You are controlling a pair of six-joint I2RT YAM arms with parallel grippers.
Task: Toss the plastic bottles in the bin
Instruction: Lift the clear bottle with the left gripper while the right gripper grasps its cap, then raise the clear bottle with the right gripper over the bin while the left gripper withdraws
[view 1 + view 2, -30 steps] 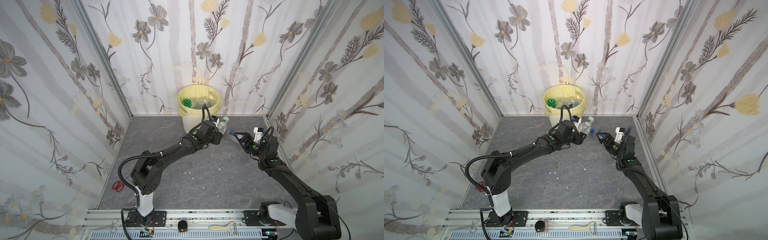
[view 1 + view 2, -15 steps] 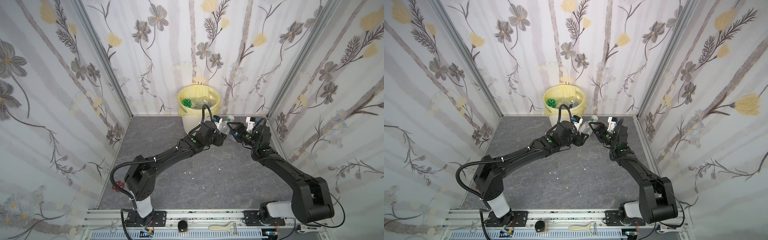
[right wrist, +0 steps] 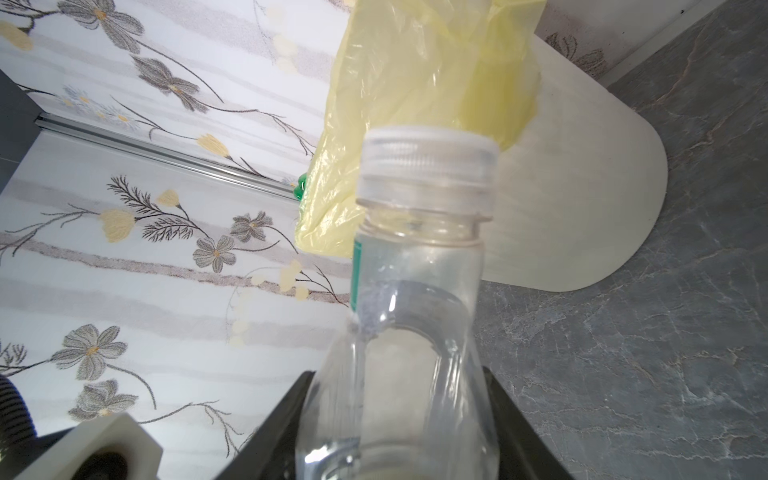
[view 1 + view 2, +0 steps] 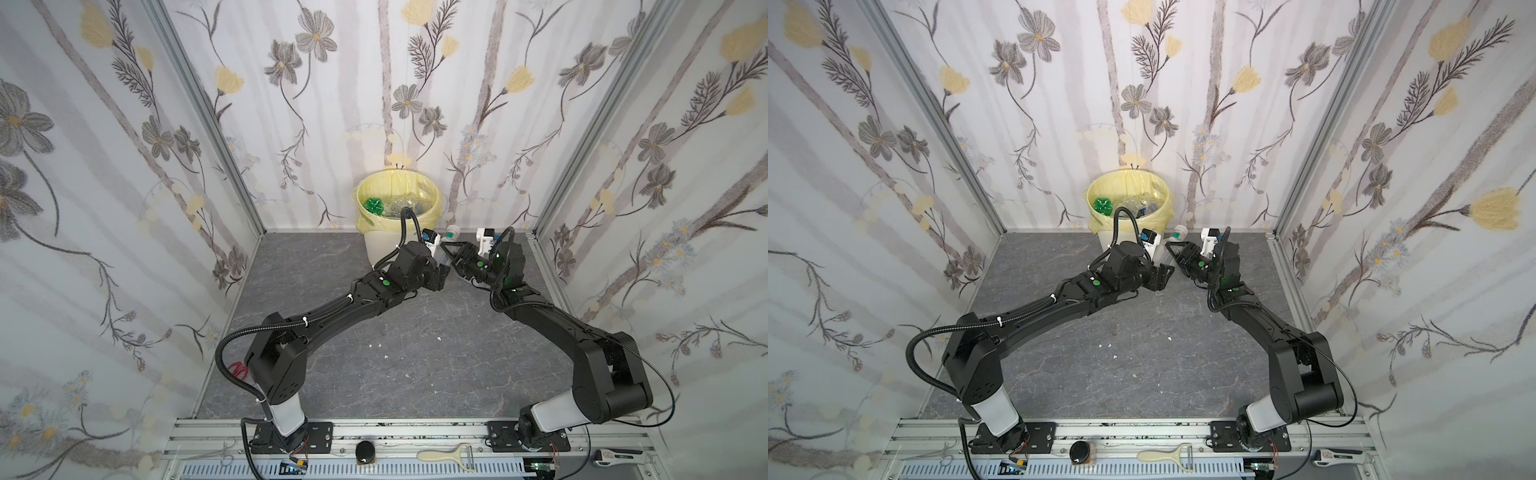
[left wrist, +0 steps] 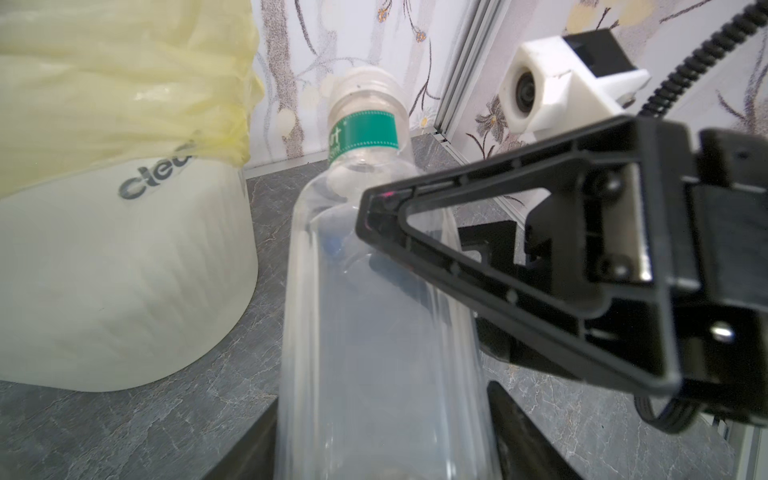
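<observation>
Right gripper (image 4: 451, 252): has come in from the right side since the earlier frame and now sits on the clear bottle (image 4: 449, 240). Its jaws, wide back then, are drawn in on the bottle's upper body.
Right fingers (image 3: 274, 436): flank the bottle on both sides, tight against the plastic, in the right wrist view. One right finger (image 5: 519, 299) lies across the bottle's shoulder in the left wrist view.
Left gripper (image 4: 441, 272): much where it was, at the bottle's lower end, on the near side of the right gripper.
Left fingers (image 5: 245, 457): either side of the lower body and close to it. Cannot tell whether they press or have let go.
Clear bottle: off the floor between the two grippers, tilted, white cap toward the far wall, green band under the neck. Just right of the bin, outside it.
Bin (image 4: 379, 248): far middle, against the back wall. Cream wall, pale yellow bag over the rim.
Bottles in the bin: a green bottle (image 4: 372, 204) at the left inside, clear ones (image 4: 405, 203) beside it.
Floor (image 4: 415, 374): grey, marbled, a few white flecks.
Red scissors (image 4: 237, 369): near left, partly behind the left arm's base.
Peeler (image 4: 446, 456): on the near rail.
</observation>
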